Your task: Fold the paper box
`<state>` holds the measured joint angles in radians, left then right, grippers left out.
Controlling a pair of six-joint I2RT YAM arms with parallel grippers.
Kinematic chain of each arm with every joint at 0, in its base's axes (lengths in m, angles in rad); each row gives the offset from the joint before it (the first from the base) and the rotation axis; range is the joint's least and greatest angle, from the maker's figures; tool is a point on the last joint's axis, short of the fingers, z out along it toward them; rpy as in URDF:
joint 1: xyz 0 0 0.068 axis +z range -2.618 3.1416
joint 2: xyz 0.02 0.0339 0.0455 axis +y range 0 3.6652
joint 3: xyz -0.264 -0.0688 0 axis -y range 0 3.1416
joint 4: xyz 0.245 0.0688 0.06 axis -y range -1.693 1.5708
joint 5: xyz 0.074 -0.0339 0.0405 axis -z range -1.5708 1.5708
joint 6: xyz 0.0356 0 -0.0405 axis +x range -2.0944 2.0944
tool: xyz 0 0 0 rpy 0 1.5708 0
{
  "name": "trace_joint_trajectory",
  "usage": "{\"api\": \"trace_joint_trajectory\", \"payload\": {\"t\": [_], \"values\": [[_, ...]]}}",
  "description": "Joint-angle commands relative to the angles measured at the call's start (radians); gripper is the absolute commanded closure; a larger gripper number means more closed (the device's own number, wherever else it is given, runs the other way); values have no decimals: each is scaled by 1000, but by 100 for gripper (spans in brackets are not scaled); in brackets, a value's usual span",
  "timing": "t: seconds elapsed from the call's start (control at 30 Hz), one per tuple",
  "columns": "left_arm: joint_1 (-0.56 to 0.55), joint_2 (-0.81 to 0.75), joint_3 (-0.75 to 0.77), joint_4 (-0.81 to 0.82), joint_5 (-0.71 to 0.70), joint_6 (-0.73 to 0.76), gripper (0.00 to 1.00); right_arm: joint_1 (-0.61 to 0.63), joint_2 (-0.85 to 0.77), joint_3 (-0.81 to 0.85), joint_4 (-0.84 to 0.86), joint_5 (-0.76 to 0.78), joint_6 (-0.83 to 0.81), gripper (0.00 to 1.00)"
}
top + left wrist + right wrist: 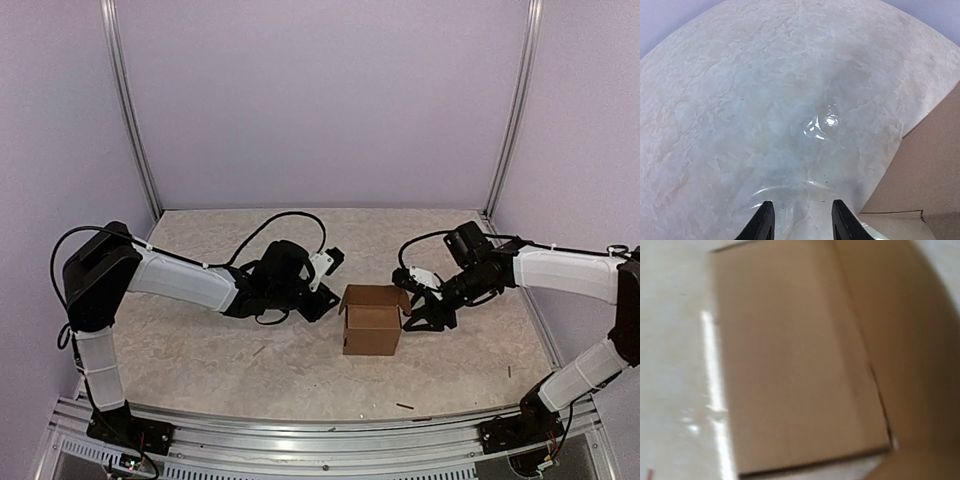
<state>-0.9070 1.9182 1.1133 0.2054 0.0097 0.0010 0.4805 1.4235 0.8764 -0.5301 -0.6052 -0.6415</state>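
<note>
The paper box (372, 320) stands in the middle of the table as a small brown carton, its top flaps raised. My left gripper (326, 301) hovers just left of it, low over the table. In the left wrist view the left gripper (802, 220) is open, with only bare table between its dark fingertips (765, 222), and a wall of the paper box (930, 165) rises at the right. My right gripper (425, 322) is against the box's right side, its fingers spread. The right wrist view is blurred and filled by the paper box (800, 365); no fingers show there.
Tiny dark scraps lie on the marbled table (200, 350), one near the front edge (405, 406) and another at the right (508, 371). Pale walls and metal posts (135, 110) close in the back and sides. A metal rail (300, 435) runs along the near edge.
</note>
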Motion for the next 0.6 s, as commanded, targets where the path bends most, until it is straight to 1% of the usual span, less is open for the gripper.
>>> {"api": "trace_joint_trajectory", "payload": {"t": [0.0, 0.1, 0.13, 0.2, 0.3, 0.37, 0.43, 0.57], "values": [[15, 33, 27, 14, 26, 39, 61, 53, -43, -21, -32, -67, 4, 59], [23, 13, 12, -14, -4, 41, 61, 64, -72, -26, -89, -42, -25, 58], [25, -4, 6, -41, -40, 33, 61, 64, -85, -27, -117, -19, -41, 58], [29, -36, -14, -79, -89, 6, 61, 65, -116, -26, -168, 45, -79, 58], [39, -114, -67, -126, -112, -75, 61, 56, -171, -20, -233, 130, -134, 58], [38, -173, -101, -152, -102, -110, 60, 47, -198, -10, -248, 168, -171, 57], [28, -246, -120, -180, -65, -113, 60, 36, -209, 6, -243, 203, -190, 57], [-33, -328, -106, -253, 43, -21, 56, 24, -187, 29, -191, 234, -219, 57]]}}
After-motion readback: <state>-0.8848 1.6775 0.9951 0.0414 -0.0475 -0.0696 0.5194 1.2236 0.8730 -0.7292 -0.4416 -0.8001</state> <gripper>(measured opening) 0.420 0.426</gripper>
